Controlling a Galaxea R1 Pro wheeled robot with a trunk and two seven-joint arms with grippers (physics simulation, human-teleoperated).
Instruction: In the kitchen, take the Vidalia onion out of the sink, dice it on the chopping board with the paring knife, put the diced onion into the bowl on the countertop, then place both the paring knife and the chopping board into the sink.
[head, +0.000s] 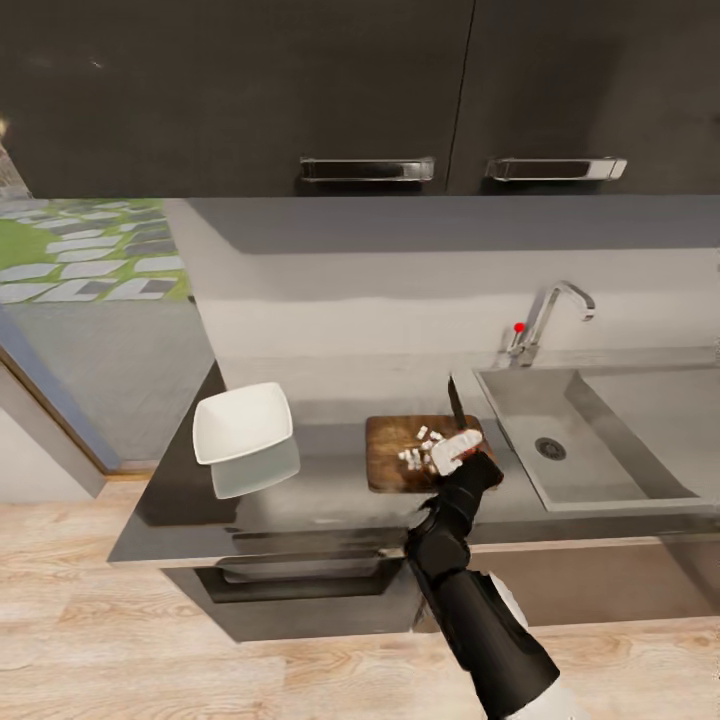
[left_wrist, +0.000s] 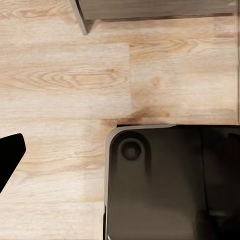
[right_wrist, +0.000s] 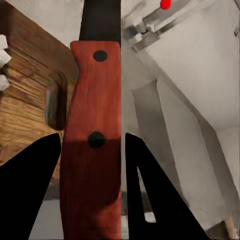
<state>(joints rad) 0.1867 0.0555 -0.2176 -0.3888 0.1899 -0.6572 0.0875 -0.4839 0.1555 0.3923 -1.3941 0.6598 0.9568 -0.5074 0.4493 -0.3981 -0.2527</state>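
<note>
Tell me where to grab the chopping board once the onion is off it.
Take the chopping board by its right short edge, where the handle slot sits, coming from the sink side. It lies flat on the countertop, so pinching through the slot probably works best.

I was looking at a home kitchen: a grey table (head: 330, 500) ran under dark wall cabinets (head: 240, 90) with chrome handles (head: 367, 169), a steel sink (head: 600, 440) with a chrome tap (head: 550, 310) was set into it, a chopping board (head: 395, 460) and white bowl (head: 243, 422) lay on top, and pale wood flooring (head: 150, 640) spread below.
</note>
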